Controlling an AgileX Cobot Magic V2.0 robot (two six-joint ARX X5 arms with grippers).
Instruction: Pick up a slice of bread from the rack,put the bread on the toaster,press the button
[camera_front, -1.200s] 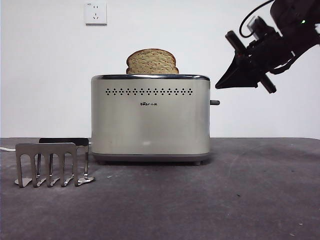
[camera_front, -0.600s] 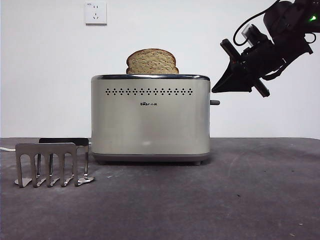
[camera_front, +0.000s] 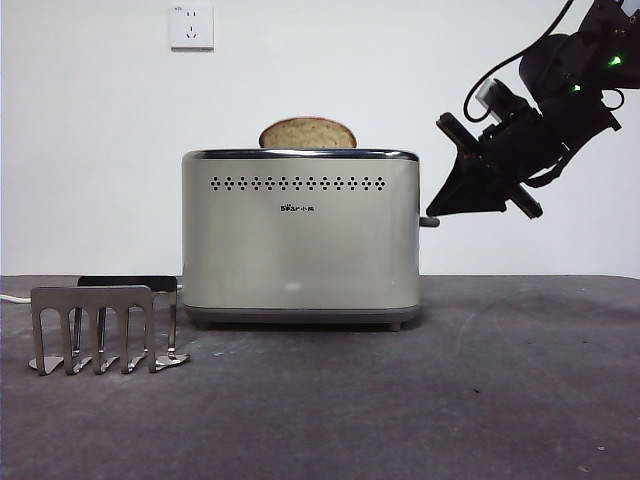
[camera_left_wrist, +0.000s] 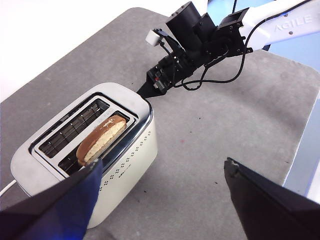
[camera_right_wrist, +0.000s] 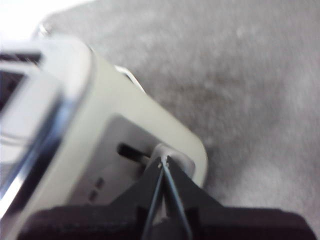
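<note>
On the dark surface (camera_front: 420, 400), the rack (camera_front: 100, 328) stands at the near left, empty. The toaster (camera_front: 300, 240) stands mid-scene with the slice of bread (camera_front: 307, 134) sunk low in its near slot. The right tool (camera_front: 432, 210), jaws clenched together, presses on the button (camera_front: 428, 222) at the toaster's right end. The left tool (camera_left_wrist: 160, 185) hangs released above.
</note>
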